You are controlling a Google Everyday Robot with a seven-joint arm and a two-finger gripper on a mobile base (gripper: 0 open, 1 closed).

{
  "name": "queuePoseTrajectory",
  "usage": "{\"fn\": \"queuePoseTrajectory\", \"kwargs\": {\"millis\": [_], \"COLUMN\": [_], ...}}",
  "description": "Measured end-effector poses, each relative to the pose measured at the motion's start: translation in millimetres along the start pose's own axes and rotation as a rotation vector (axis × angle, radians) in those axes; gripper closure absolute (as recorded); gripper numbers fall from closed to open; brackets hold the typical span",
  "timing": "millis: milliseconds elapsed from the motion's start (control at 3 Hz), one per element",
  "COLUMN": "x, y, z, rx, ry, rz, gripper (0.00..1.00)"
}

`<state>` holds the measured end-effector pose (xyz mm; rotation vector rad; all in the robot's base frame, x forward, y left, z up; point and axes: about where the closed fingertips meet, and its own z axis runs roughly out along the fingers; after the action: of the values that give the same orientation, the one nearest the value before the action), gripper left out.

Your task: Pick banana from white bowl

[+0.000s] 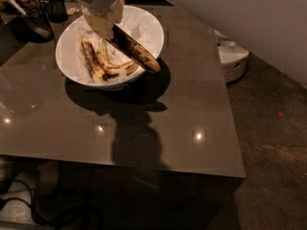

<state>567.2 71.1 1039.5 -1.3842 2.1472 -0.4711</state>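
Gripping the banana (136,51) above the white bowl (66,56), the claw (106,25) holds its long axis slanting down-right.

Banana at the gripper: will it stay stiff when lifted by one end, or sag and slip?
The banana is mostly dark brown-black, so probably soft, yet it stays stiff when lifted by its end under the gripper, above the white bowl. It looks straight, jutting across the rim, so it may keep shape.
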Motion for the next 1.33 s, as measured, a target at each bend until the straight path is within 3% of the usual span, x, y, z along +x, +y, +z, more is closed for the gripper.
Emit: {"fn": "queuePoseTrajectory", "kwargs": {"millis": [333,667,1333], "x": [-1,-3,1], "y": [9,29,37], "z": [-10,-46,-58], "rx": [-0.013,0.0,-0.001], "ry": [0.009,-0.023,-0.039], "rz": [-0.007,-0.028,-0.025], "gripper": [1.0,1.0,1.0]}}
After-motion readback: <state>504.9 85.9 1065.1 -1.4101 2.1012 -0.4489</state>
